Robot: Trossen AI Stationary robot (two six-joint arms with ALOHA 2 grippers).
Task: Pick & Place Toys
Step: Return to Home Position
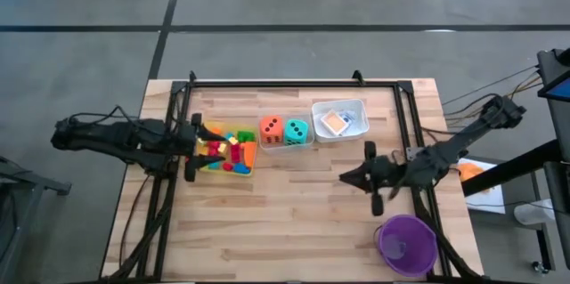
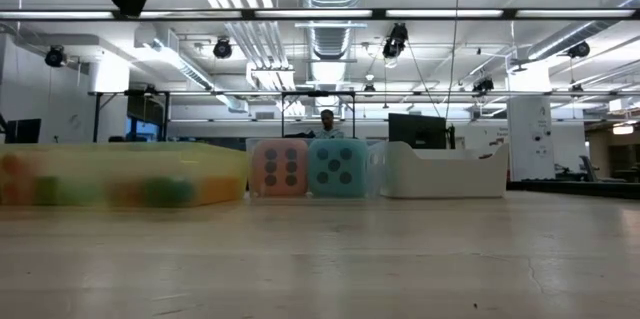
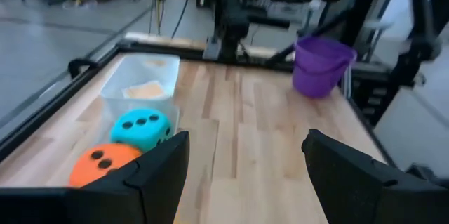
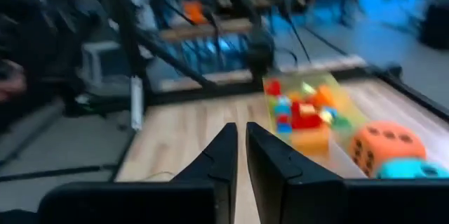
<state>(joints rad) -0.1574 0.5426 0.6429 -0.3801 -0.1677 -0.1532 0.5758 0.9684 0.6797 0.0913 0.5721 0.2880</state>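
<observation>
A row of 3 containers runs across the far half of the worktop. At its left end sits the bin, with many blocks piled in it. Just beside it on the right is the dice tray, holding 2 dice side by side: the left die and the right die. Just right of that, slightly farther back, stands the card tray, with cards lying in it. The cup stands alone near the worktop's near right corner, well apart from the row. The left jaws hang above the bin's left end. The right jaws hang above bare worktop between the card tray and the cup.
</observation>
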